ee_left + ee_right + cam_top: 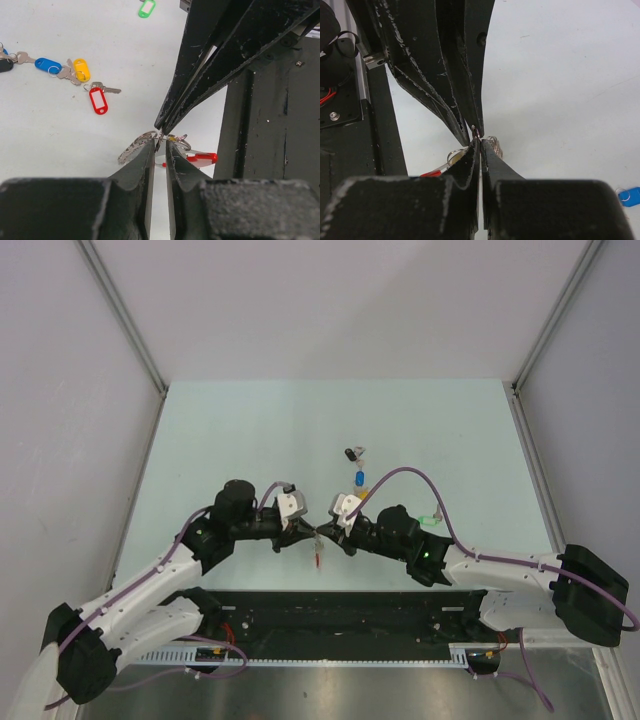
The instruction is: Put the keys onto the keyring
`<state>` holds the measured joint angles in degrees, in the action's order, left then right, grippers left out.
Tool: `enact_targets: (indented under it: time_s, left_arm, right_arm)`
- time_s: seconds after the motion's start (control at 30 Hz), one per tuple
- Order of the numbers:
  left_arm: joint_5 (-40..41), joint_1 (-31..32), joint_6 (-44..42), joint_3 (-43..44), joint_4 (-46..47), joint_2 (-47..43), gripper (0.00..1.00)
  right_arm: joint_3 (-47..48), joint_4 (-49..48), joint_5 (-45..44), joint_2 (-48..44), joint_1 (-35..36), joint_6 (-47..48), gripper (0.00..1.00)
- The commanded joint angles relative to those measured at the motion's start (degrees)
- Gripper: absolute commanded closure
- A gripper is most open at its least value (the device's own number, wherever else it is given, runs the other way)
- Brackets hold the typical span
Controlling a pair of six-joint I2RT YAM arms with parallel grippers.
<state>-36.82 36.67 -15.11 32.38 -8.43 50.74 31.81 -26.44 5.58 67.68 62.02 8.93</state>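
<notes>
Both grippers meet tip to tip above the table's near middle. My left gripper (312,533) (160,143) is closing on a thin silvery loop of the keyring (134,146), whose red band (204,159) hangs just below and also shows in the top view (318,558). My right gripper (324,533) (480,143) is shut on the same bunch of loops (495,146). On the table lie the red-tagged key (98,100), the yellow-tagged key (81,69), the blue-tagged key (47,65) (360,478), the black-tagged key (352,453) and the green-tagged key (146,8) (432,518).
The black mounting rail (330,615) runs along the table's near edge, right under the grippers. Grey walls enclose the pale table (250,430) on three sides.
</notes>
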Motion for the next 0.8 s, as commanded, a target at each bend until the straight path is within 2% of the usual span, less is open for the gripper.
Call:
enact_targets:
  time_s: [0.0, 0.3, 0.4, 0.47, 0.53, 0.63, 0.77]
  left_arm:
    - [-2.56, -0.28, -1.67, 2.51, -0.36, -0.03, 0.83]
    - [-1.94, -0.28, -1.85, 2.51, -0.63, 0.06, 1.0]
    - [-1.15, -0.28, -1.85, 2.51, -0.63, -0.03, 0.99]
    - [-0.45, -0.19, -1.59, 2.34, -0.36, -0.12, 1.0]
    - [0.69, -0.28, -1.24, 2.25, 0.07, -0.29, 1.0]
    - [1.31, -0.28, -0.1, 1.72, 1.04, -0.38, 1.0]
    - [1.75, -0.28, 0.44, 1.81, 1.22, -0.03, 1.0]
  right_arm:
    - [0.79, -3.53, 1.62, -1.23, 0.03, 1.27, 1.0]
    - [0.79, -2.92, 2.15, -1.41, 0.03, 1.71, 1.0]
    - [0.79, -2.39, 1.71, -1.94, 0.03, 1.62, 1.0]
    - [0.79, -2.04, 1.28, -2.64, -0.06, 1.27, 0.95]
    - [0.79, -1.25, 0.31, -3.25, -0.23, 0.65, 0.85]
    - [0.62, -0.2, -3.99, -4.57, -0.41, 0.12, 0.77]
    - [-0.7, -0.37, -9.88, -6.68, -0.85, -1.1, 0.73]
